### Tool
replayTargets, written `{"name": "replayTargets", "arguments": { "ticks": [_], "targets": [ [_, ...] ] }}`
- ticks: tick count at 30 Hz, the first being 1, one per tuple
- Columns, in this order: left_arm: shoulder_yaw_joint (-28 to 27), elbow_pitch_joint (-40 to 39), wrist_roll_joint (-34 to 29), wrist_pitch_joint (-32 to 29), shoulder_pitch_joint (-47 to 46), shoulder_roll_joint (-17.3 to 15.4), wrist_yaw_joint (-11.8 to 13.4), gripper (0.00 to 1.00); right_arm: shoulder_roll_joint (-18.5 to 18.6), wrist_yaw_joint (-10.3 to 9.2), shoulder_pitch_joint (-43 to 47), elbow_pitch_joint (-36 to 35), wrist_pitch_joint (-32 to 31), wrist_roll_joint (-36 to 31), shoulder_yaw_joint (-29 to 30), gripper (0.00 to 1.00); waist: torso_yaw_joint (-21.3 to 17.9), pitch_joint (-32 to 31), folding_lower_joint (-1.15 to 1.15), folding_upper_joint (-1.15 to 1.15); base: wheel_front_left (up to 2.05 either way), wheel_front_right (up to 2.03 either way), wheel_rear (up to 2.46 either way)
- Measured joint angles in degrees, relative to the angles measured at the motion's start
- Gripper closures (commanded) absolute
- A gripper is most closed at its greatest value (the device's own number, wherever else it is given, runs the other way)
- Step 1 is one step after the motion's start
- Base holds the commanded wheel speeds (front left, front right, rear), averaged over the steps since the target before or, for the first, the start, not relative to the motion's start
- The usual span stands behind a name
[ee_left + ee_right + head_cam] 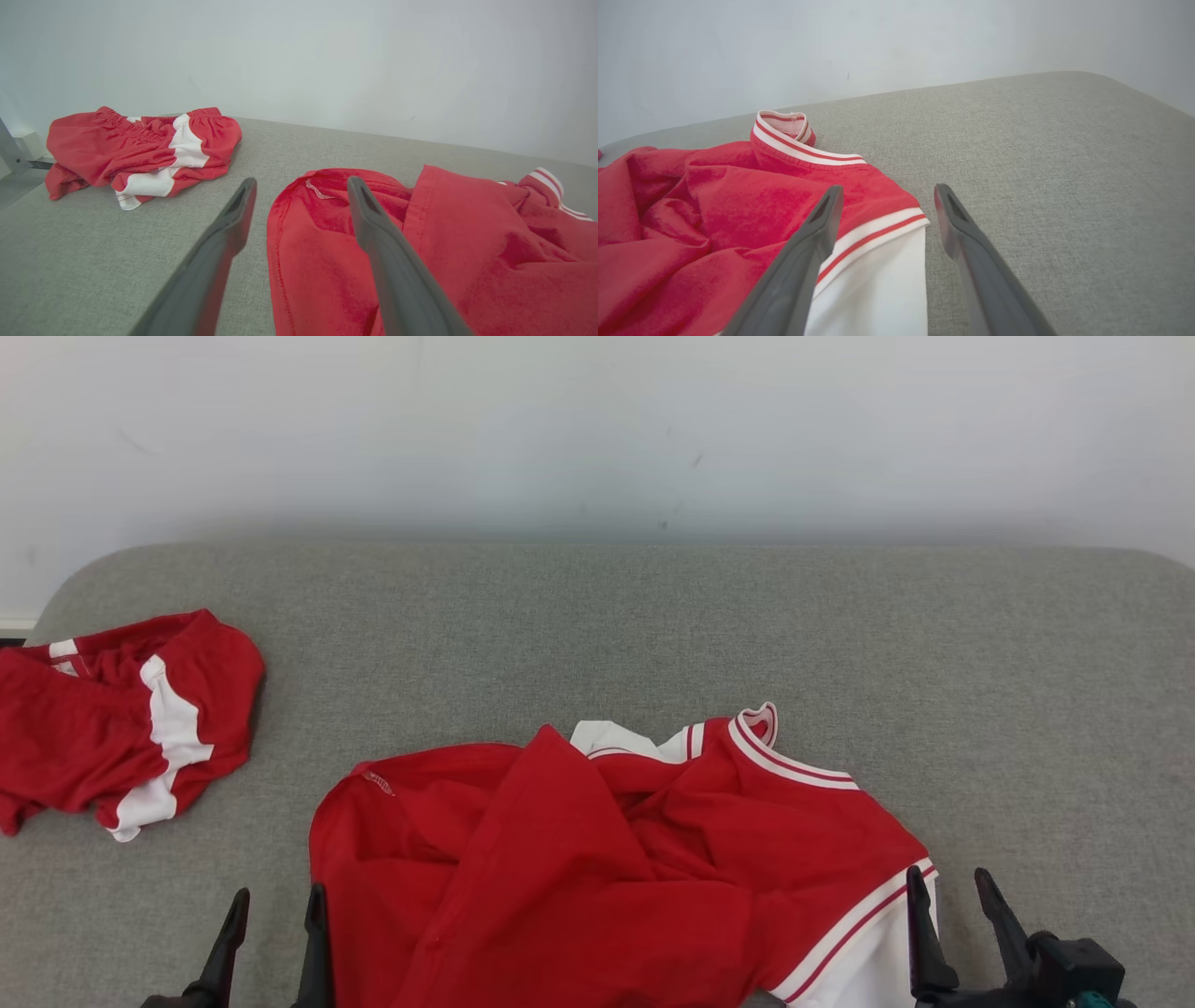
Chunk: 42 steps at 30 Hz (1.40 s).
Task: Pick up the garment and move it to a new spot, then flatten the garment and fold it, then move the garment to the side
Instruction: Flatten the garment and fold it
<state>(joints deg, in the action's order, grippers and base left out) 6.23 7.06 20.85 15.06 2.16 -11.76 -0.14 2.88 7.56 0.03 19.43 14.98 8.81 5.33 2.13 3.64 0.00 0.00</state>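
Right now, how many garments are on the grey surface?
2. One crumpled red and white garment lies near the left edge of the surface; a larger red garment lies rumpled front and centre, its near part cut off. None seems hidden.

Left gripper (279, 896): lower left of head view, fingers parted, pointing forward.
Right gripper (948, 877): lower right, fingers likewise parted.
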Motion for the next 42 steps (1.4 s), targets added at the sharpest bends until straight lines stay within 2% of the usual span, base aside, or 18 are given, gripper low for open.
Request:
{"name": "replayTargets", "arguments": {
  "ticks": [5,10,15,23,29,30,31,37,42],
  "targets": [
    [-3.4,3.1,-4.8,0.0,-0.2,2.6,-3.0,0.0,0.0,0.0,-3.1,0.6,0.0,-3.0,0.7,0.0,0.5,0.4,0.0,0.0,0.0,0.0,0.0],
    [-5.5,3.7,-8.2,0.0,-0.2,4.5,-5.0,0.0,0.0,0.0,-7.7,5.1,0.0,-6.8,0.9,0.0,1.1,0.9,0.0,0.0,0.0,0.0,0.0],
    [-6.5,4.4,-10.3,0.0,-0.4,5.9,-6.3,0.0,0.9,0.0,-14.8,16.2,-1.8,-10.3,1.1,0.0,1.9,1.2,0.0,0.0,0.0,0.0,0.0],
    [-6.2,5.5,-11.3,0.0,-1.3,6.9,-7.0,0.0,5.9,0.0,-23.7,29.5,-8.6,-9.5,0.0,0.0,3.9,1.6,0.0,0.0,0.0,0.0,0.0],
    [-6.1,6.2,-11.3,0.0,-1.3,7.4,-7.3,0.0,7.2,-0.01,-25.8,34.3,-11.9,-5.2,-4.0,0.01,4.5,1.0,0.0,0.0,0.0,0.0,0.0],
    [-6.0,6.3,-11.3,0.0,-1.3,7.5,-7.3,0.0,7.3,-0.01,-25.9,34.7,-12.0,-4.3,-4.9,0.59,4.5,0.8,0.0,0.0,0.0,0.0,0.0],
    [-6.0,6.4,-11.4,0.0,-1.2,7.5,-7.3,0.0,7.4,-0.01,-25.9,34.8,-12.0,-3.6,-5.9,1.0,4.5,0.7,0.0,0.0,0.0,0.0,0.0],
    [-4.8,6.7,-11.3,0.0,-0.8,7.6,-7.4,0.0,8.7,0.0,-25.9,34.9,-13.0,2.1,-10.6,1.0,3.6,-0.4,0.0,0.0,0.0,0.0,0.0],
    [-4.0,6.9,-11.2,0.0,-0.5,7.6,-7.4,0.0,13.6,0.0,-25.9,33.9,-11.3,4.8,-9.5,1.0,2.6,-1.3,0.0,0.0,0.0,0.0,0.0]
  ]
}}
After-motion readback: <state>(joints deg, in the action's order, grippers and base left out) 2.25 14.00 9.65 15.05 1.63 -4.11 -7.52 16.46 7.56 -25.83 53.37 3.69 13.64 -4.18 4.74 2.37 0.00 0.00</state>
